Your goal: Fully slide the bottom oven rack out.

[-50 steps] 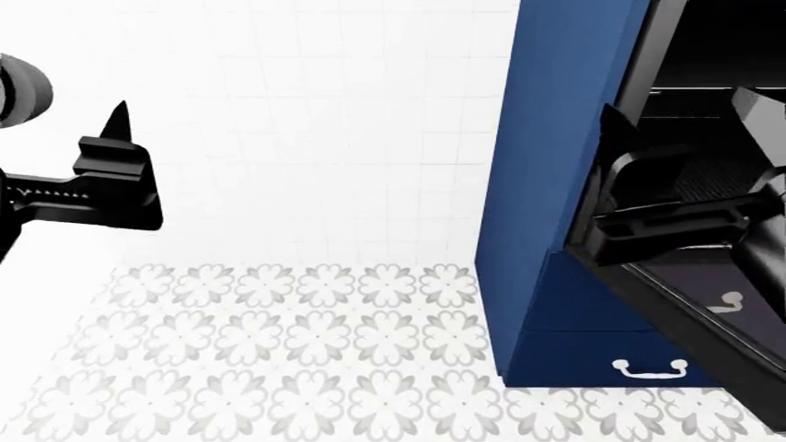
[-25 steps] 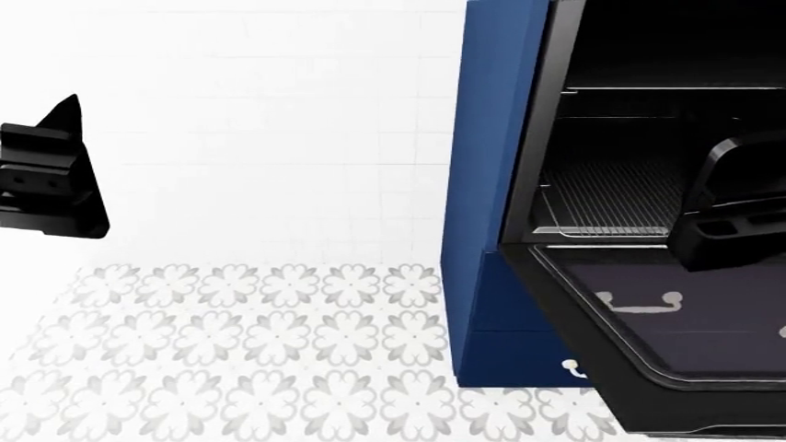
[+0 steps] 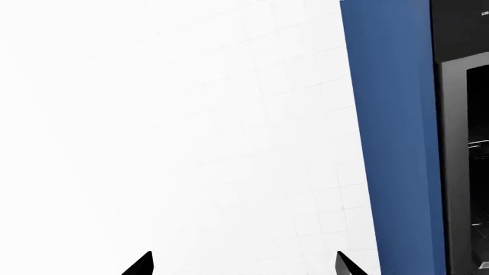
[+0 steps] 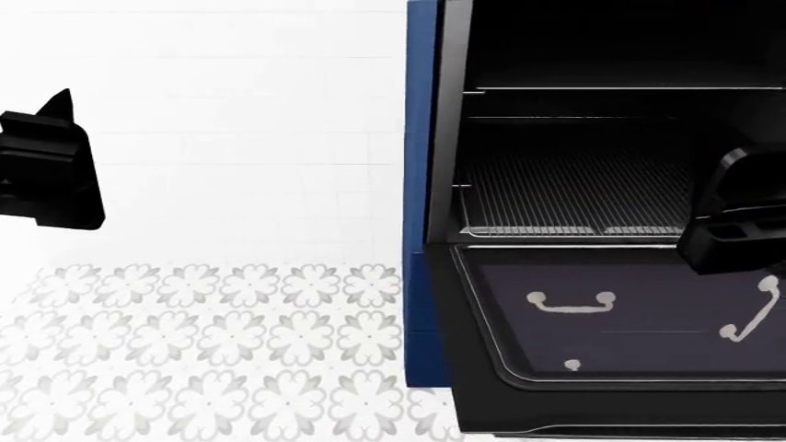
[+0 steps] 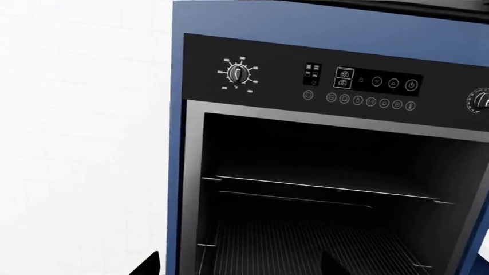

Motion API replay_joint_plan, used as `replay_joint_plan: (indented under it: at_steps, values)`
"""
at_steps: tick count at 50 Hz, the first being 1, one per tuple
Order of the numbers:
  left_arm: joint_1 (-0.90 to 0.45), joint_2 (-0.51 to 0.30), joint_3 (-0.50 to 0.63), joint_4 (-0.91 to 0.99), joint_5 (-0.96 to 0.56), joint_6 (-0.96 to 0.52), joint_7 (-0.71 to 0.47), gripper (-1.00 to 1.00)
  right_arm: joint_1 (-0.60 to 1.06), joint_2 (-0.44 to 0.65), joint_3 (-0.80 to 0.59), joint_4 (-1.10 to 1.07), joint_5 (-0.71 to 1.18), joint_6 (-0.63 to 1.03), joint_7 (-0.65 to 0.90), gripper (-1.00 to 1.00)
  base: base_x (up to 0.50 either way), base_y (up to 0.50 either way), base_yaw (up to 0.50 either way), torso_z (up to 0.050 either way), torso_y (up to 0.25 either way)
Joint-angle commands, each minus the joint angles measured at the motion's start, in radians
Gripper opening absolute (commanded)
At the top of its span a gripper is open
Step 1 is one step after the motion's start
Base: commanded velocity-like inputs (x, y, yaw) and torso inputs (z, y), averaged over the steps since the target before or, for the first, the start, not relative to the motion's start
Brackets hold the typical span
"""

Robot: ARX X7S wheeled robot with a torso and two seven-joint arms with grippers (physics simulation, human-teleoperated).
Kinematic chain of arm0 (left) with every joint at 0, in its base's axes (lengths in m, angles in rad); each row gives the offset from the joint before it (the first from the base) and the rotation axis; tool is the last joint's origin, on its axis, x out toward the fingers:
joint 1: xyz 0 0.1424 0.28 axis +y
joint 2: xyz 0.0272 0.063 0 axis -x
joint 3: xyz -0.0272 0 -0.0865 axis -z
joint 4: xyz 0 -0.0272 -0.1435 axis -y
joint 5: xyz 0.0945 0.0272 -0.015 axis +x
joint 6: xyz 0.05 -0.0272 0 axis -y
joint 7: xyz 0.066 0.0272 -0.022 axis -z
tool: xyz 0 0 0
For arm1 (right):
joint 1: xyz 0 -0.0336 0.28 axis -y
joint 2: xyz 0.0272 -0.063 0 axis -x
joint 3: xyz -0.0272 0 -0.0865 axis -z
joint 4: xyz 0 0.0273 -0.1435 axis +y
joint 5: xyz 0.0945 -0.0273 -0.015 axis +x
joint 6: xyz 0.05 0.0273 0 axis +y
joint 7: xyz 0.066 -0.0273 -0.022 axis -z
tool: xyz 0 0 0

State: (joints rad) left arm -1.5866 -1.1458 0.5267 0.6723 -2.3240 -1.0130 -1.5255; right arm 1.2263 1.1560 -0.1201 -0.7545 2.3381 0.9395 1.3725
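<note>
The oven (image 4: 590, 138) stands with its door (image 4: 614, 341) down; the bottom oven rack (image 4: 572, 198) sits fully inside. The right gripper (image 4: 734, 221), jaw opening not discernible, hovers at the rack's right front. The left gripper (image 3: 243, 266) is spread, empty. Advice: grasp the front edge centrally and pull straight toward the near side.

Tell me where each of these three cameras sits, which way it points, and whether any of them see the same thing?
Head view: from the robot's head, looking down at the open oven, its door and the bottom oven rack; both hands show, left hand, right hand.
Left wrist view: near the left hand, facing the white wall; only two fingertips show.
Right wrist view: near the right hand, facing the oven's control panel and cavity.
All three views share the oven.
</note>
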Motion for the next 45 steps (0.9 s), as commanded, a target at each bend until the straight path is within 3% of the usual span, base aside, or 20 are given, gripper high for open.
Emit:
replay_joint_plan:
  at_steps: [1,18,45]
  values:
    - [-0.017,-0.021,0.046,0.001,0.018,0.03,0.036,1.0,-0.024,0.016,0.012,-0.008,-0.003,-0.013,-0.007,1.0,0.0,-0.5,0.0,0.0,0.0]
    - [0.005,-0.048,0.032,0.024,0.029,0.055,0.084,1.0,0.054,0.015,-0.056,0.005,0.022,-0.005,0.019,1.0,0.0,-0.5,0.0,0.0,0.0]
    - [-0.016,-0.049,0.055,0.013,0.034,0.062,0.082,1.0,-0.028,0.056,-0.003,-0.003,0.02,-0.053,-0.011,1.0,0.0,-0.5,0.0,0.006,0.0]
